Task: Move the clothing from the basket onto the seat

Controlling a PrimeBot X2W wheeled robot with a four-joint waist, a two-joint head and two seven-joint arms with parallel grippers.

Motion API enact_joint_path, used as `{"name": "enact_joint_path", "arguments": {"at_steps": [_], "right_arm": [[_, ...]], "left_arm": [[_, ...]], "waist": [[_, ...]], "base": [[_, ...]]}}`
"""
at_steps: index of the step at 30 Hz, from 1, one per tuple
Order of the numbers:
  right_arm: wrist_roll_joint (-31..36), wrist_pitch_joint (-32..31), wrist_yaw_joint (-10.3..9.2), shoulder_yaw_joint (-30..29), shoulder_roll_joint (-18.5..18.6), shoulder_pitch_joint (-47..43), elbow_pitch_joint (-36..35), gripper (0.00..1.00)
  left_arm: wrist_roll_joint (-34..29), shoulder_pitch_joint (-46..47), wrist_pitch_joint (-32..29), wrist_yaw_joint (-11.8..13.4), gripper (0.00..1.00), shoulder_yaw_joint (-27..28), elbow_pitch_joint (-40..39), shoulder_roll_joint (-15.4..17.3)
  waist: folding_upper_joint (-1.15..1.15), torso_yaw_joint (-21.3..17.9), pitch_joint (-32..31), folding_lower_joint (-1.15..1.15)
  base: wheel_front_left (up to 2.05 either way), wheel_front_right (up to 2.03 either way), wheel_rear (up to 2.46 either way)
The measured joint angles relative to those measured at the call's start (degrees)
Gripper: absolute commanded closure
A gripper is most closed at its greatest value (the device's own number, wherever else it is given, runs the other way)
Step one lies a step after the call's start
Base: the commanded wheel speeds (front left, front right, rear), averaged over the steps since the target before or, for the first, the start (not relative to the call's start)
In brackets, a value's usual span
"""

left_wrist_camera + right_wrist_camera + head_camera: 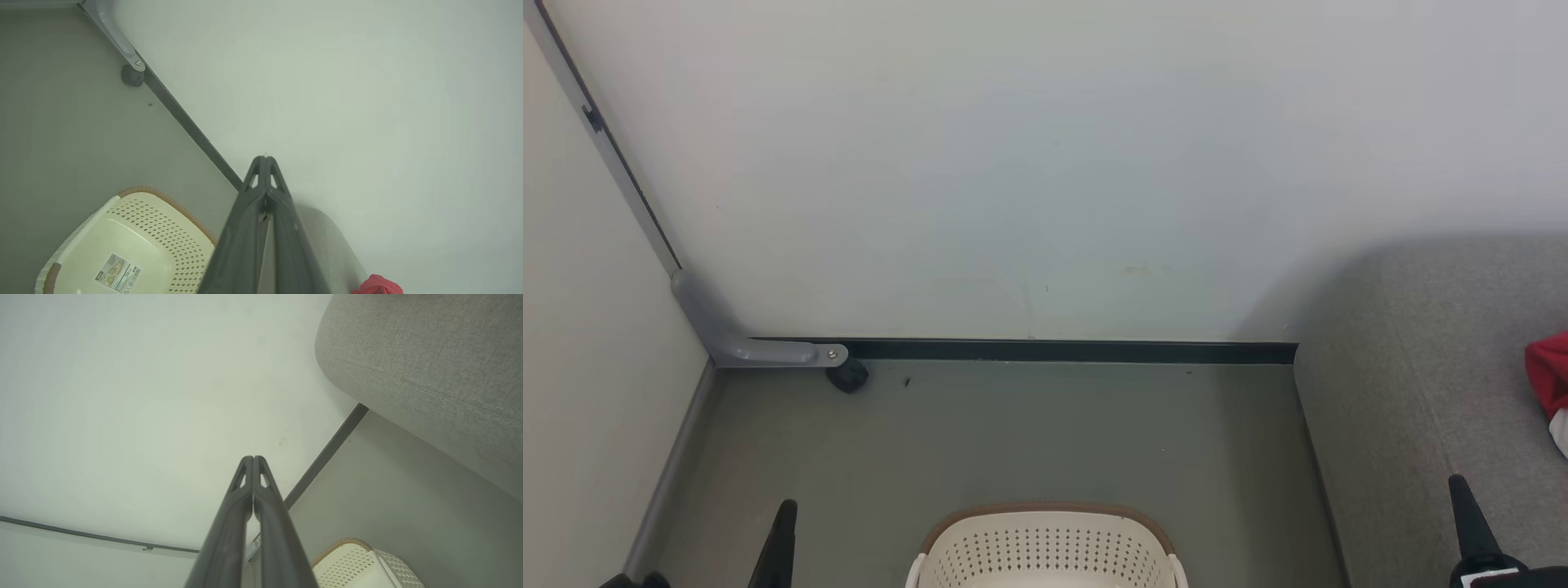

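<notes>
The cream basket [1045, 547] with a brown rim stands on the floor at the bottom middle of the head view. Its inside [122, 253] holds only a paper label. The grey seat [1429, 392] fills the right side, and red and white clothing [1553, 388] lies on it at the right edge. My left gripper [786, 510] is shut and empty, to the left of the basket. My right gripper [1456, 483] is shut and empty, over the seat's front part. The wrist views show the left gripper's tips [265, 158] and the right gripper's tips [253, 458] pressed together.
A pale wall [1013, 163] with a dark baseboard [1062, 351] stands behind the basket. A grey partition leg and its black caster wheel [849, 376] sit at the left corner. Grey floor [1013, 433] lies between basket and wall.
</notes>
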State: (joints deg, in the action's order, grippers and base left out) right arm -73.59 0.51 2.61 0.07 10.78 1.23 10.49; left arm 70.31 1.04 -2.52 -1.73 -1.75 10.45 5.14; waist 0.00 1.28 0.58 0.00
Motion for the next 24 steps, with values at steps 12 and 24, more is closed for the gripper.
{"name": "enact_joint_path", "arguments": {"at_steps": [12, 24], "right_arm": [[-6.49, -2.16, 1.38, -2.43, -2.71, 0.96, 2.23, 1.0], [-13.97, -4.64, 2.94, -5.36, -5.9, 2.26, 4.93, 1.0]], "left_arm": [[7.21, 1.18, -1.43, -1.86, 1.0, 2.25, 2.08, -0.96], [15.88, 2.3, -2.98, -3.88, 1.0, 5.04, 4.54, -1.94]], "waist": [[0.0, -0.45, -0.16, 0.0], [0.0, -0.99, -0.35, 0.0]], "base": [[0.0, 0.0, 0.0], [0.0, 0.0, 0.0]]}}
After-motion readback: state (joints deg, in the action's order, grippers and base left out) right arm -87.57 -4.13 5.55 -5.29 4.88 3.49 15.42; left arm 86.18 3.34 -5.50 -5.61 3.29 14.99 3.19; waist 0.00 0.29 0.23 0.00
